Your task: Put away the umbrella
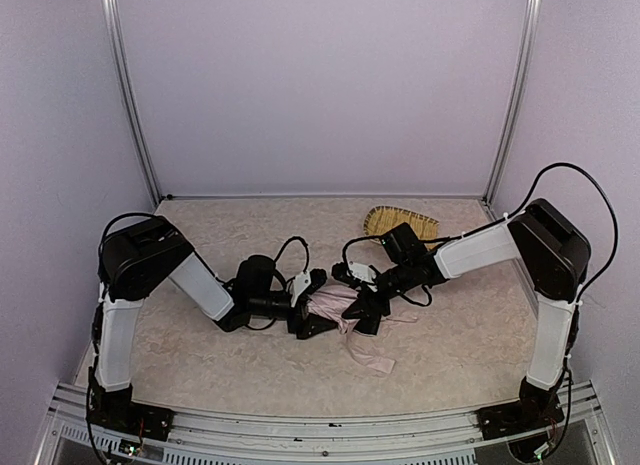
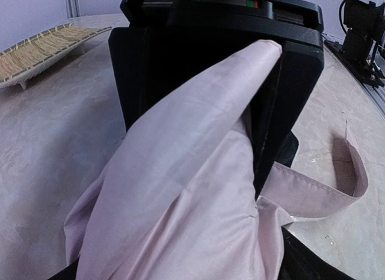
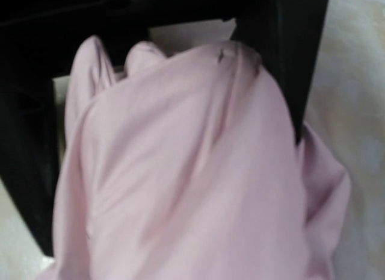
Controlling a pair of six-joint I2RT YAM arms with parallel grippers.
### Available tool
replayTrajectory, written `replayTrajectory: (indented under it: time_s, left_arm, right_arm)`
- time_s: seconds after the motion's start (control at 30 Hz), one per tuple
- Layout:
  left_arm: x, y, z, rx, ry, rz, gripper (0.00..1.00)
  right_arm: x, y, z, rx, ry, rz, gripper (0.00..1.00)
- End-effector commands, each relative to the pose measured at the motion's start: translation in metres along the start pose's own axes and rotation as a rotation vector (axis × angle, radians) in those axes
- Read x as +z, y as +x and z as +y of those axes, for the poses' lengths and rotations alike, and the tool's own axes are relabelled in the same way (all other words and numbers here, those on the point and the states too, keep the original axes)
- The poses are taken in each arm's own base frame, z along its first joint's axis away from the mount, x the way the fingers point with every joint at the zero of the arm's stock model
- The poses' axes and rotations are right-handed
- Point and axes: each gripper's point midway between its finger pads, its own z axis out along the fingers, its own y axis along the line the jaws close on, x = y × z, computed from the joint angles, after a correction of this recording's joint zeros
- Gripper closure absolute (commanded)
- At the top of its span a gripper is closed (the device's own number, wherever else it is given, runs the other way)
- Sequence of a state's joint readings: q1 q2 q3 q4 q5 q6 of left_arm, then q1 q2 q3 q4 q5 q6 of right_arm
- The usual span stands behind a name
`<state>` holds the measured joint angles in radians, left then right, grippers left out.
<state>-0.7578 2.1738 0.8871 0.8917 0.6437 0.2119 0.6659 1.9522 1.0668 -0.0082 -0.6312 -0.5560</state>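
The umbrella is seen collapsed into a crumpled pink bundle at the centre of the table. It is met from 9 o'clock by the left gripper, still closing, and held from 3 o'clock by the right gripper, the latter clamped on canopy fabric. The strap is seen loose toward 5 o'clock. The task is judged about midway: bundling, strapping and stowing not yet done. A woven tray is noted at 1 o'clock, apart.
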Motion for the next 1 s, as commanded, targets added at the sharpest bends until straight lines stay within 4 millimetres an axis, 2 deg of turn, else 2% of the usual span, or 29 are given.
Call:
replayTrajectory:
  time_s: [0.0, 0.07, 0.1, 0.23, 0.3, 0.37, 0.47, 0.53, 0.57, 0.63, 0.73, 0.83, 0.97]
  left_arm:
    - [0.012, -0.007, -0.008, 0.000, 0.029, -0.033, 0.24]
    - [0.015, -0.003, -0.005, 0.008, 0.006, -0.014, 0.36]
    - [0.016, -0.001, -0.003, 0.011, -0.002, -0.004, 0.46]
    - [0.015, 0.011, 0.001, 0.010, -0.011, 0.042, 0.67]
    - [0.016, 0.018, 0.003, 0.017, -0.018, 0.075, 0.78]
    - [0.017, 0.027, 0.007, 0.029, -0.030, 0.119, 0.89]
    - [0.015, 0.039, 0.015, 0.030, -0.065, 0.167, 1.00]
    - [0.011, 0.043, 0.020, 0.023, -0.080, 0.175, 1.00]
    - [0.010, 0.045, 0.022, 0.019, -0.085, 0.177, 1.00]
    - [0.008, 0.046, 0.026, 0.015, -0.101, 0.181, 1.00]
    - [0.007, 0.049, 0.030, 0.004, -0.120, 0.182, 1.00]
    - [0.007, 0.049, 0.032, -0.004, -0.127, 0.178, 1.00]
    - [0.006, 0.047, 0.033, -0.009, -0.130, 0.169, 1.00]
  right_arm:
    - [0.003, 0.005, -0.010, 0.017, 0.031, 0.017, 0.47]
    - [0.003, 0.004, -0.010, 0.016, 0.034, 0.017, 0.47]
    - [0.003, 0.004, -0.011, 0.017, 0.037, 0.017, 0.47]
    - [0.000, 0.002, -0.015, 0.013, 0.059, 0.023, 0.46]
    - [-0.005, -0.004, -0.019, 0.013, 0.083, 0.020, 0.40]
    - [-0.014, -0.014, -0.025, 0.025, 0.116, 0.015, 0.28]
    - [-0.036, -0.036, -0.032, 0.044, 0.188, -0.004, 0.13]
    - [-0.056, -0.048, -0.031, 0.068, 0.240, -0.027, 0.01]
    - [-0.073, -0.058, -0.028, 0.069, 0.276, -0.050, 0.00]
    - [-0.095, -0.062, -0.020, 0.118, 0.319, -0.067, 0.00]
    - [-0.119, -0.051, -0.001, 0.270, 0.352, -0.066, 0.00]
    - [-0.120, -0.021, 0.027, 0.510, 0.324, -0.058, 0.03]
    - [-0.093, 0.004, 0.078, 0.704, 0.211, -0.037, 0.12]
